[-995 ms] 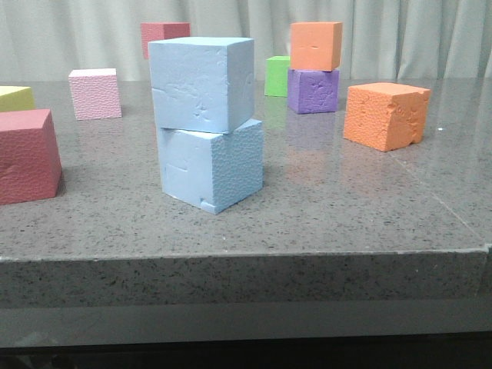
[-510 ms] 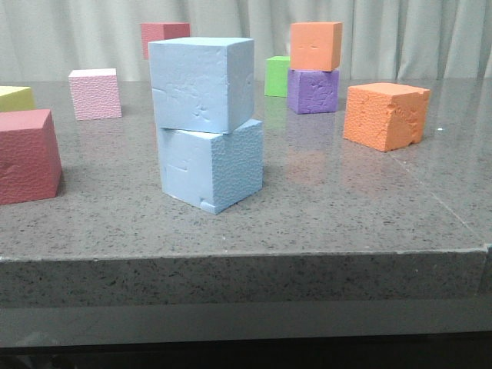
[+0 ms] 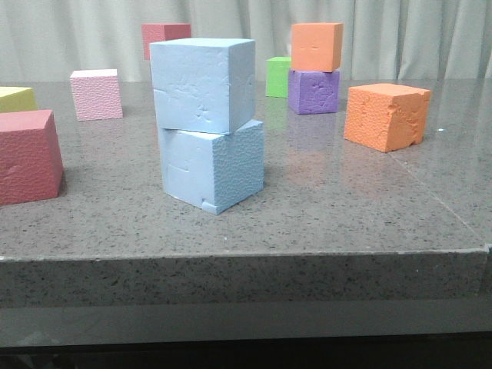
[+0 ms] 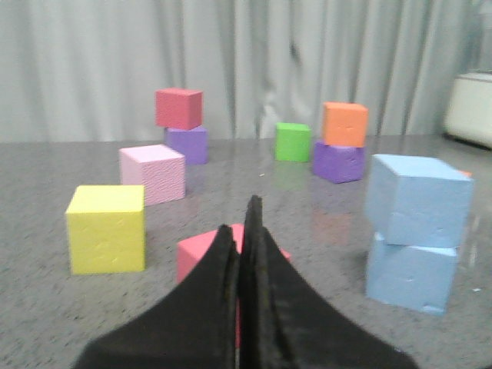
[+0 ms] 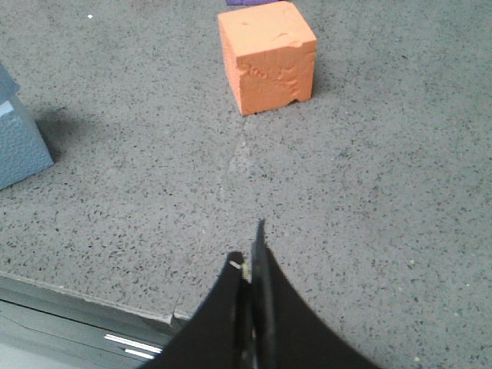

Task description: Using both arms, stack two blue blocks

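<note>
Two light blue blocks stand stacked near the table's front middle. The upper blue block rests on the lower blue block, turned a little against it. The stack also shows in the left wrist view, upper on lower. A corner of the lower block shows in the right wrist view. My left gripper is shut and empty, well apart from the stack, in front of a red cube. My right gripper is shut and empty over the table's front edge. Neither gripper shows in the front view.
A red cube sits front left, a yellow cube and a pink cube behind it. An orange cube sits right. An orange cube tops a purple cube at the back, beside a green cube.
</note>
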Tool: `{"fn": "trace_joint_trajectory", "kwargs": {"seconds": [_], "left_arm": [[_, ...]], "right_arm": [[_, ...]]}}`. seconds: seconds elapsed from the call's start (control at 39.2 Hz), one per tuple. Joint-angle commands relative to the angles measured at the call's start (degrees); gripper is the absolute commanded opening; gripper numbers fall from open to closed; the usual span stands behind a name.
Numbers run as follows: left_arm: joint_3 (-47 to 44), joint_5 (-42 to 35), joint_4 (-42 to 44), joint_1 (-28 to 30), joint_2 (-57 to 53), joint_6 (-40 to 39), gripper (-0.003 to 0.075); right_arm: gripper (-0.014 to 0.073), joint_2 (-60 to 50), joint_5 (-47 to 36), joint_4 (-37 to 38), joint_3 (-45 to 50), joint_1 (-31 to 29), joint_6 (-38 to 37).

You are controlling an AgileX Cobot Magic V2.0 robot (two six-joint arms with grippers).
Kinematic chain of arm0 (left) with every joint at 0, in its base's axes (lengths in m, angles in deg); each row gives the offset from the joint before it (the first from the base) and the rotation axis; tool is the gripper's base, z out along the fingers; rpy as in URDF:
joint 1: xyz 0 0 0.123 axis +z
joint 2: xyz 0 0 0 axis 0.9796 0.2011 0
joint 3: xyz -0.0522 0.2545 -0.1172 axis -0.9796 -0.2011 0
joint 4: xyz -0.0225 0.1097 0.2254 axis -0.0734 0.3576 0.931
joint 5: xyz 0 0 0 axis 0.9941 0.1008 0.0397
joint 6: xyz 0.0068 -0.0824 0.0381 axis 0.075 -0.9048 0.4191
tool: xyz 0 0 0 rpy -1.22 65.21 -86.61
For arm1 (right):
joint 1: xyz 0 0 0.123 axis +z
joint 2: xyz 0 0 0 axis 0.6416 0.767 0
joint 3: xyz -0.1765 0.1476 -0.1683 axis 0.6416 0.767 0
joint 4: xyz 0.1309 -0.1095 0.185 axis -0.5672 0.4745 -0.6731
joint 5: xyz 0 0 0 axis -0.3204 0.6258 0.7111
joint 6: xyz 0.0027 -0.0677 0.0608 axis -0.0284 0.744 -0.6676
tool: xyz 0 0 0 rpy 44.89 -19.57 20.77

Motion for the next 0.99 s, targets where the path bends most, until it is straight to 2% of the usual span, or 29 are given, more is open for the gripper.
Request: {"fn": "trace_joint_trajectory", "kwargs": {"seconds": [0.0, 0.2, 0.36, 0.97], "left_arm": [[-0.2, -5.3, -0.7, 4.7, -1.1, 0.1, -0.0020], [-5.3, -5.6, -0.7, 14.5, -1.1, 0.1, -0.0020], [-7.6, -4.8, -0.7, 18.9, -1.1, 0.1, -0.0020], [-7.6, -5.0, -0.7, 19.9, -1.0, 0.1, -0.0020]], "right_arm": [[-0.0039, 0.1, -3.9, -0.2, -1.5, -0.3, 0.6], [-0.0039, 0.1, -3.9, -0.2, -1.5, -0.3, 0.6], [-0.0039, 0.1, -3.9, -0.2, -1.5, -0.3, 0.6], [-0.0039, 0.1, -3.9, -0.2, -1.5, -0.3, 0.6]]}}
